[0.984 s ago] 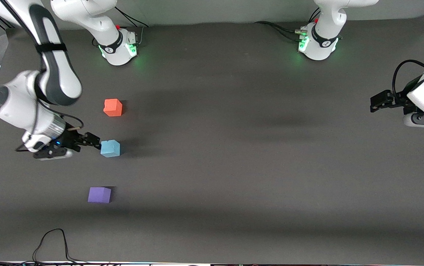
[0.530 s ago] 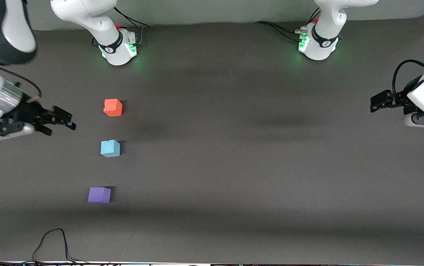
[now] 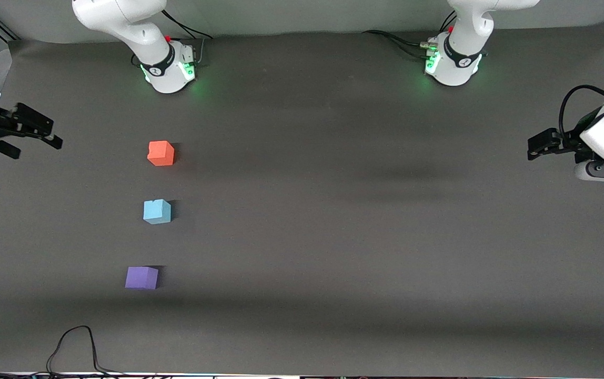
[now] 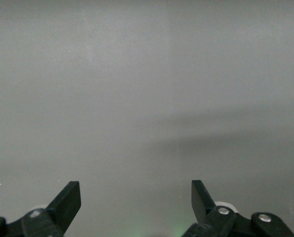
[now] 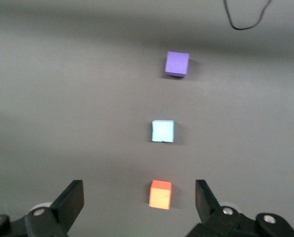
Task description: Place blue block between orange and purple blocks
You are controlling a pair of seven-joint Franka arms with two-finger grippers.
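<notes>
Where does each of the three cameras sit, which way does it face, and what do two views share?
Front view: high across the table, facing both bases; shows the right gripper, still moving, and left gripper, waiting.
Left wrist view: on the left wrist, facing bare table between open jaws.
Right wrist view: on the right wrist, jaws open.
Shared by front and right wrist views: orange block, blue block, purple block.

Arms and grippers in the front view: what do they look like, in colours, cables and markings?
Both arms are glossy white with dark joint bands. The right arm's base and the left arm's base glow green, with black cables running off them. The right gripper is black with two slim fingers; the left gripper is black too, on a white wrist with a looping black cable.
</notes>
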